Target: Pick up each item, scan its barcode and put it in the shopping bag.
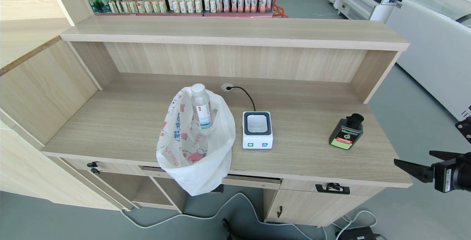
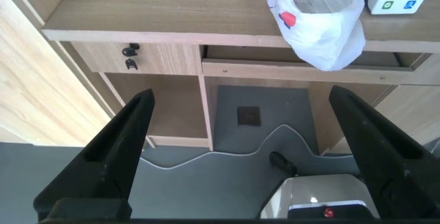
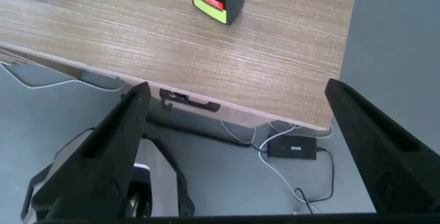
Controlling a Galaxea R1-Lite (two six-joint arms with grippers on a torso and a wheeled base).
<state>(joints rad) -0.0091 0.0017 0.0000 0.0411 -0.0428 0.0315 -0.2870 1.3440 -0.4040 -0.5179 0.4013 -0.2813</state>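
The left gripper point(image 2: 240, 93) hangs wide open and empty in front of the counter point(image 1: 121, 122), below its edge. On the counter the shopping bag point(image 1: 195, 151) droops over the front edge, a clear bottle point(image 1: 201, 107) standing inside. Just beside it sits the scanner point(image 1: 257, 129), then, well apart, an upright dark bottle point(image 1: 346, 133). The right gripper point(image 1: 413, 158) hovers off the counter's right end, open and empty

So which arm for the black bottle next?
Right. The right gripper hangs open off the counter edge near the black bottle; the left gripper sits in front of the counter, below its edge.
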